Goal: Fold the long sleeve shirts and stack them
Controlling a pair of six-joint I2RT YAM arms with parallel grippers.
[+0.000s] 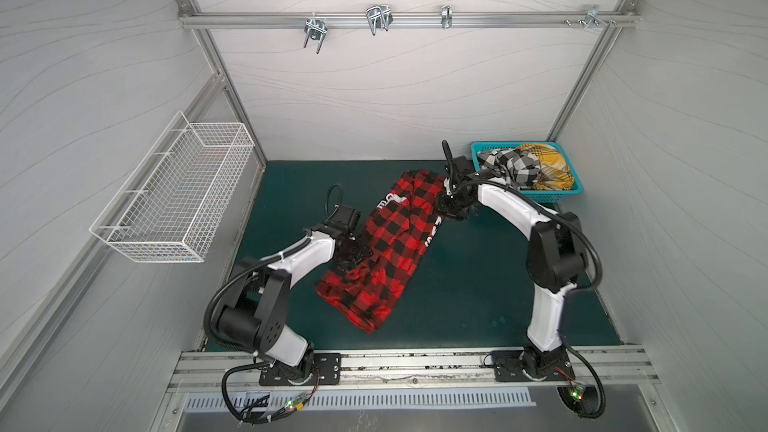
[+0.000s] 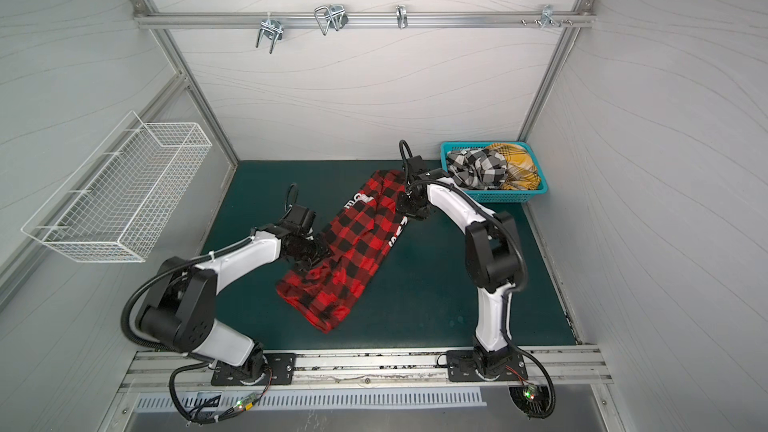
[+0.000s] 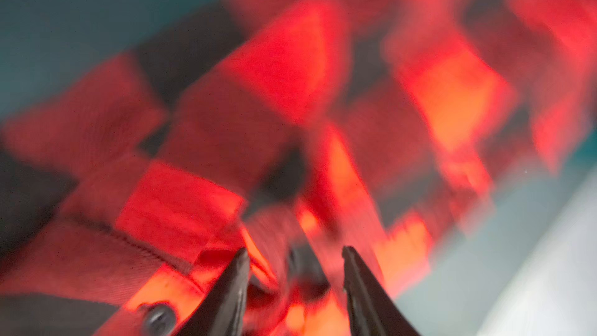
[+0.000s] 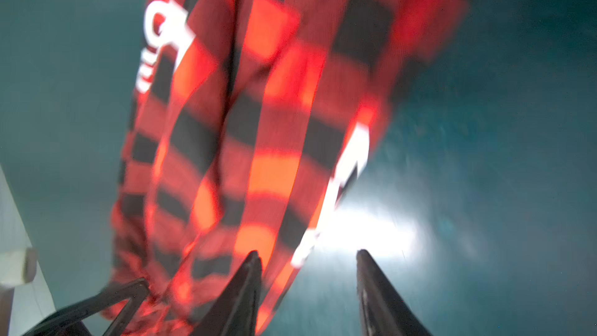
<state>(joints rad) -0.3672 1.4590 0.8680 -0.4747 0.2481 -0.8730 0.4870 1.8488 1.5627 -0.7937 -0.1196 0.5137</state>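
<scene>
The red-and-black plaid shirt lies in a long, slanted band on the green mat, with white letters showing. My left gripper is at its left edge, jaws open, with blurred red cloth lying below and between them. My right gripper is at the shirt's far right edge, open over bare mat. The shirt's edge runs beside one finger. The black-and-white check shirt and the yellow plaid shirt lie crumpled in the turquoise basket.
The turquoise basket stands at the back right corner of the green mat. A white wire basket hangs on the left wall. A rail with metal hooks crosses the back wall. Both arm bases sit on the front rail.
</scene>
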